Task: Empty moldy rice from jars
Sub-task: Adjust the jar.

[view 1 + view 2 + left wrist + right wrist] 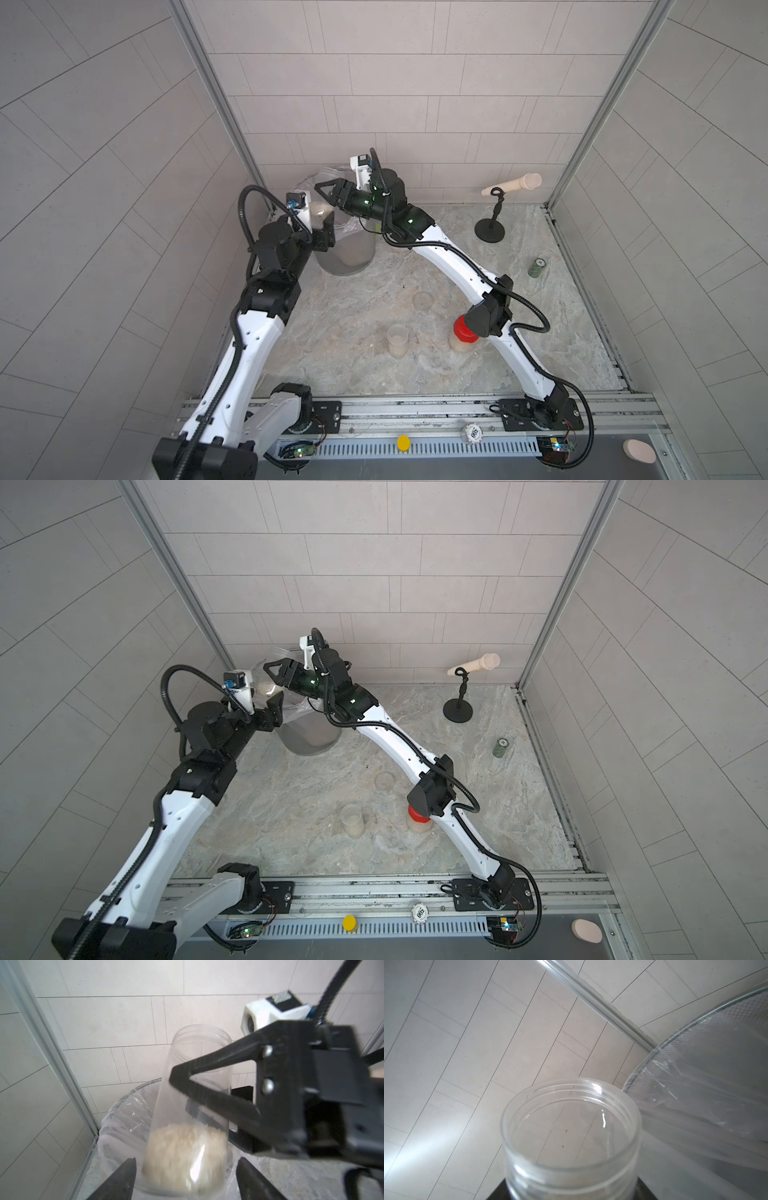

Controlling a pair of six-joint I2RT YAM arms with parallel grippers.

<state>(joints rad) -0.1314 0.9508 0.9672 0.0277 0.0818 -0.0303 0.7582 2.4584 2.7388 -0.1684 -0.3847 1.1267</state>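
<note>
A clear lidless jar [193, 1088] with moldy rice [185, 1153] in its base hangs over the near rim of the bin [345, 257]. My right gripper [180, 1093] is shut on the jar's middle; the right wrist view shows the jar's open mouth [571, 1126]. My left gripper [186, 1160] stands open around the jar's base, with a gap at each finger. In both top views the jar [320, 210] [266, 686] sits between the two grippers. On the table stand a second clear jar of rice [397, 340] and a red-lidded jar [463, 332], partly hidden by my right arm.
A loose clear lid [424, 300] lies mid-table. A small dark green cylinder [539, 266] and a black stand with a beige handle [490, 224] are at the back right. The bin has a plastic liner [695, 1084] and stands in the back left corner by the wall.
</note>
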